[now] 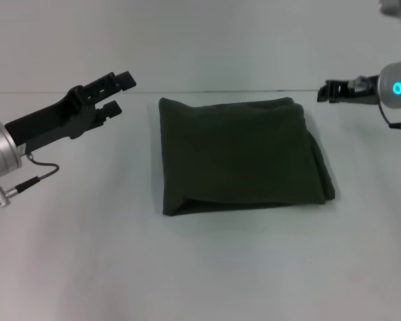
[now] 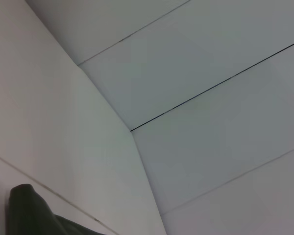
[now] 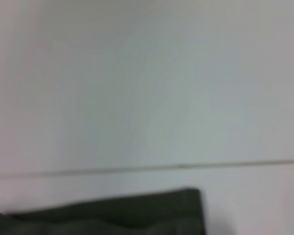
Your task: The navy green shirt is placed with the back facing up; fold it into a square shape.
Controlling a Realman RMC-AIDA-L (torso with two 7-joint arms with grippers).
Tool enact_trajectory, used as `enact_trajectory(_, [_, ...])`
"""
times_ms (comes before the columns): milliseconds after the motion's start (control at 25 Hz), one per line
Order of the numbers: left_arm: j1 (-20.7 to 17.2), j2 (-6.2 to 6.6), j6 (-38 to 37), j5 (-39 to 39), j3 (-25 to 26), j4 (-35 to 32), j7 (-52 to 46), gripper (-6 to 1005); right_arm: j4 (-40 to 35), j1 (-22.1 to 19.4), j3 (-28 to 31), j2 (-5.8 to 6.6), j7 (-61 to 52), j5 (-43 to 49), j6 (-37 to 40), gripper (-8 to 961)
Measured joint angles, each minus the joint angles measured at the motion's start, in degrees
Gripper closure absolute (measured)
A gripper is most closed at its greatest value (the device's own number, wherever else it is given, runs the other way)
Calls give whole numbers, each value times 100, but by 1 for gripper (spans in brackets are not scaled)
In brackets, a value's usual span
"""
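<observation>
The navy green shirt [image 1: 237, 155] lies folded into a rough square in the middle of the white table, plain fabric up. A corner of it shows in the left wrist view [image 2: 32, 213] and an edge in the right wrist view [image 3: 112, 215]. My left gripper [image 1: 118, 92] hovers left of the shirt's far left corner, apart from it, fingers open and empty. My right gripper [image 1: 326, 91] hangs off the shirt's far right corner, not touching it.
The white table [image 1: 200, 267] spreads wide in front of the shirt and to both sides. A white wall rises behind the table's far edge [image 1: 207, 91].
</observation>
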State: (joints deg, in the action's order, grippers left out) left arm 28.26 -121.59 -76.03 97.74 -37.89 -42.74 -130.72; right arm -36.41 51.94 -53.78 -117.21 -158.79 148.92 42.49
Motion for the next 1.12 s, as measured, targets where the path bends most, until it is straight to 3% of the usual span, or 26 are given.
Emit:
enact_trajectory(120, [-22,2,1,-1,16,2,3,78,-184,-158,15,19,287,-695,221,725])
enact_trajectory(240, [-29,3,19,-1,28,2,8,78,304,-60,4,68,789,-1335,274,729])
enact_trajectory(280, [-28,3,20,-1,31,3,9,78,690,53,-22,32,963,-1443,92,731])
enact_trajectory(520, [16,16,28,-1,45,54,20,78,1398,281,-187,-73,849,-1030,-713,733])
enact_trajectory(640, [19,21,60,-1,71,69,21,78,1192,215,-209,-50,403,-689,-652,734])
enact_trajectory(760, [5,47,22,42,73,73,17,78,184,-177,-164,-26,362,-916,100,735])
enact_trajectory(920, [-24,174,-334,499,110,127,-68,79,-1171,-994,135,-24,1381,-2491,1644,737])
enact_trajectory(1120, [8,286,-1310,1406,272,168,-364,79,-917,-1830,926,201,3121,-4617,3486,689])
